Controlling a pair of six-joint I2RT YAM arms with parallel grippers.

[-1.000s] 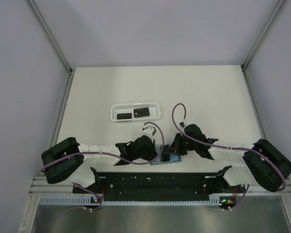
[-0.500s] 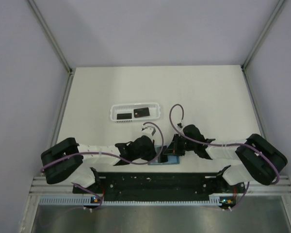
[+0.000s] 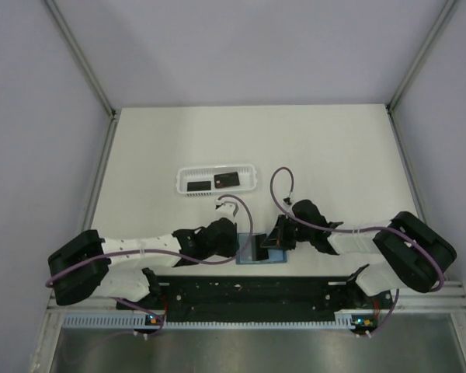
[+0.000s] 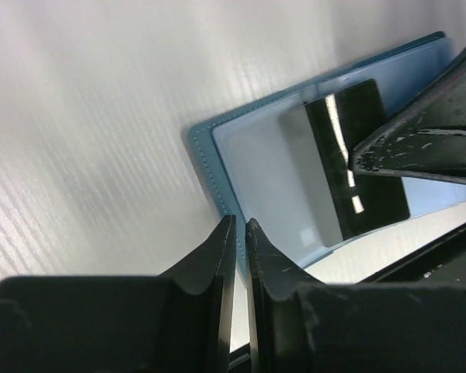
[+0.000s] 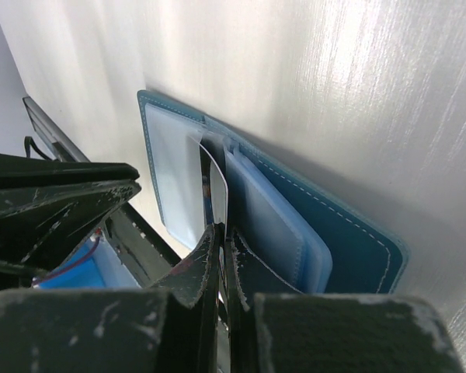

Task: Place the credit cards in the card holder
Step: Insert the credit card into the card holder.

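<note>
Credit card [image 5: 215,186] stands in card holder [image 5: 349,241], pinched by right end effector [image 5: 221,230]; left end effector [image 4: 239,224] barely parted.

Robot test cell in a lab, a workbench boxed in for recording

Two white-and-black arms, left arm [image 3: 140,249] and right arm [image 3: 349,245], sit bolted to a black base plate [image 3: 248,291] at the near edge of a plain white table [image 3: 311,148]; blank pale panels [image 3: 31,155] wall the bench in at the back and on both sides, framed by bare aluminium struts [image 3: 79,54]; purple cables [image 3: 272,185] loop loose off the wrists; a slotted white cable duct [image 3: 241,318] runs along the front above a brushed metal sheet [image 3: 256,350]; a small white basket tray [image 3: 217,179] sits on the tabletop.
</note>
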